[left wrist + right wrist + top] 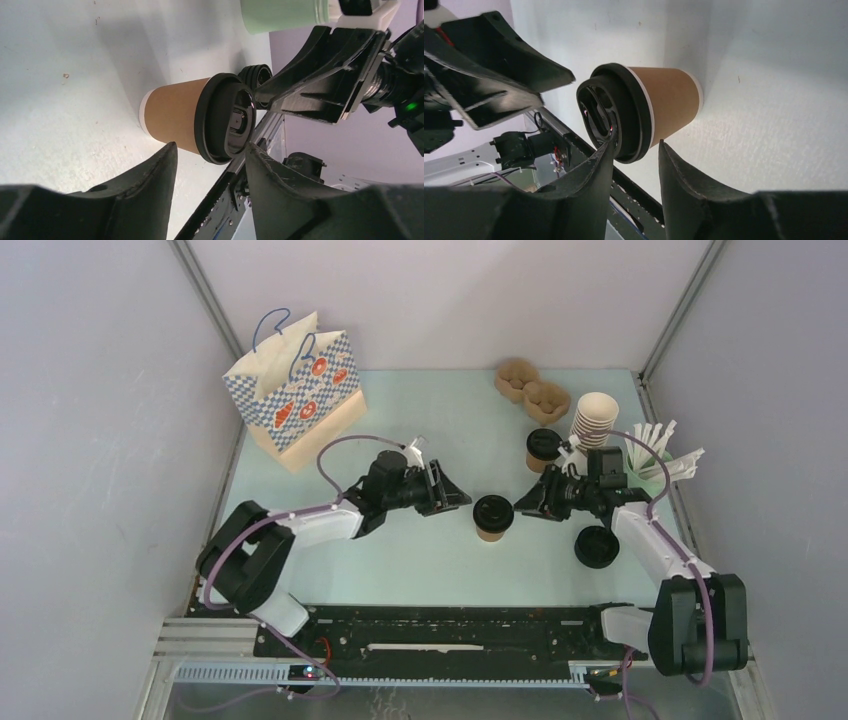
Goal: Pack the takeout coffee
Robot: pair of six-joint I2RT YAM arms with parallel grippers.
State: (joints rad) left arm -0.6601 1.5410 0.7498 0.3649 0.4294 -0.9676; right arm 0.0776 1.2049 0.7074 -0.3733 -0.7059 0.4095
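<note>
The pale green counter bears a patterned bag, a middle lidded cup, a second lidded cup beside stacked cups, a pulp tray, and loose lids.

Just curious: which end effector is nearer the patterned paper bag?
Left. The left end effector is right of the paper bag, toward the table's middle; the right end effector lies farther, beyond the lidded cup.

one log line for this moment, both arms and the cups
left arm: jaws open, left of centre lidded cup | right arm: jaws open, right of it | cup: upright, ungripped | second lidded cup: upright by cup stack
</note>
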